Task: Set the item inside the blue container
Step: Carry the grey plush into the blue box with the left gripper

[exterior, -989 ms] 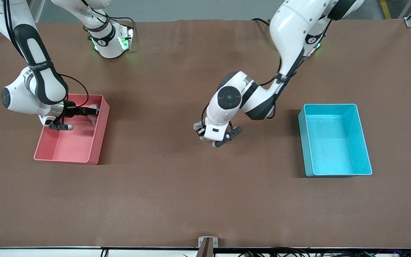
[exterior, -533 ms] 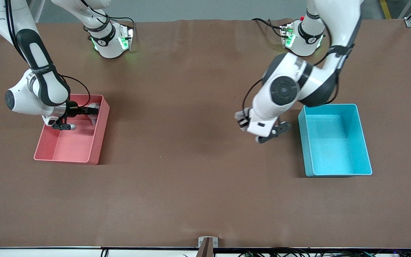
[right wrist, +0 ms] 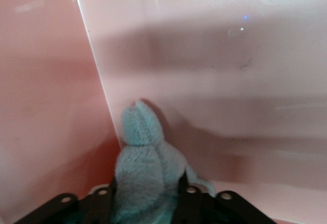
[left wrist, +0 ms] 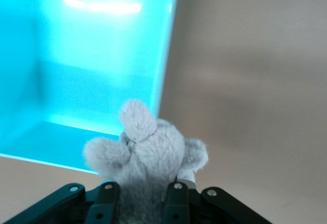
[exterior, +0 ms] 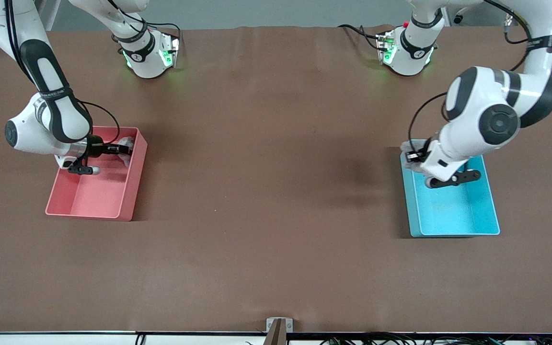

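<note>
The left gripper (exterior: 412, 155) hangs over the edge of the blue container (exterior: 489, 211) that faces the middle of the table, at the corner nearer the robot bases, its fingers clamped on a grey plush toy (left wrist: 148, 155). In the left wrist view the toy's ears sit right above the container's wall, with the cyan floor on one side and bare table on the other. So the item is not yet inside; it is held in the air over the rim.

To do this step well, the left arm should probably carry the toy further in over the container's floor before letting go, since a release from here could drop it onto the wall or outside. A low release over the middle of the floor would likely keep the soft toy from bouncing out.

The right gripper (exterior: 113, 150) is down inside the pink bin (exterior: 130, 191), near the corner closest to the right arm's base, its fingers closing on a pale teal plush toy (right wrist: 145, 165).

The brown table (exterior: 266, 201) carries the pink bin near the right arm's end and the blue container near the left arm's end. Cables (exterior: 400, 339) run along the table's edge nearest the front camera.
</note>
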